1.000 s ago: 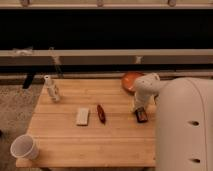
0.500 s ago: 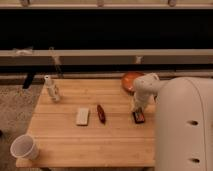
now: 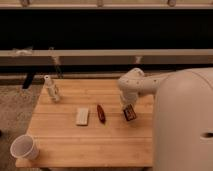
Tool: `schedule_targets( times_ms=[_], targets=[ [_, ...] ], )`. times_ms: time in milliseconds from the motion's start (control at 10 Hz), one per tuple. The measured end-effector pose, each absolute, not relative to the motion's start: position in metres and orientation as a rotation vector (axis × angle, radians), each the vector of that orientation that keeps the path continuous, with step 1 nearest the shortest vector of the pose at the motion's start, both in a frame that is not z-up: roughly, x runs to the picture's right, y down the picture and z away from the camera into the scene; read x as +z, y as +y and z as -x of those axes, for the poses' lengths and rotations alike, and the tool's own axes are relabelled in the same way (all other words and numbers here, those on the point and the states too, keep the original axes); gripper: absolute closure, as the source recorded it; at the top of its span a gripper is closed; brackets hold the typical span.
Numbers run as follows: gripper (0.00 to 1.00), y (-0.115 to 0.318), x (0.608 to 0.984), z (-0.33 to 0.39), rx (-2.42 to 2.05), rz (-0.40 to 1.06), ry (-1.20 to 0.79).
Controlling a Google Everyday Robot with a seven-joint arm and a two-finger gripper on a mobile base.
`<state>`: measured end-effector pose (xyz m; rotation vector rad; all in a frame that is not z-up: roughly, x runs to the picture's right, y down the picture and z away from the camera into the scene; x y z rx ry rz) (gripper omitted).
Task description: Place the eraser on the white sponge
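The eraser [image 3: 130,113], a small dark block with a reddish-orange marking, hangs tilted at the tip of my gripper [image 3: 128,107], just above the right part of the wooden table [image 3: 90,142]. My gripper is shut on it. The white sponge [image 3: 82,116], a flat off-white pad, lies on the table to the left of the gripper, with a slim red-brown object [image 3: 101,113] between them. My white arm [image 3: 134,85] reaches down from the right.
A small white bottle [image 3: 50,89] stands at the table's back left. A white cup [image 3: 24,147] stands at the front left corner. My large white body [image 3: 182,125] fills the right side. A dark wall with rails runs behind the table.
The gripper has moved a little to the left with the eraser, which now hangs tilted. The arm now covers the orange thing seen behind it earlier.
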<state>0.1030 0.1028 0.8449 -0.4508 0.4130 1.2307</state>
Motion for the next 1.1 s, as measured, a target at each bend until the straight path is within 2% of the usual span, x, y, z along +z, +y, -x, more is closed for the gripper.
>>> schedule_targets(
  times_ms=[500,1100],
  targets=[
    [1.0,0.093,0.805,0.021,0.984,0.46,0.305],
    [1.0,0.09,0.814,0.11,0.771,0.533,0.195]
  ],
)
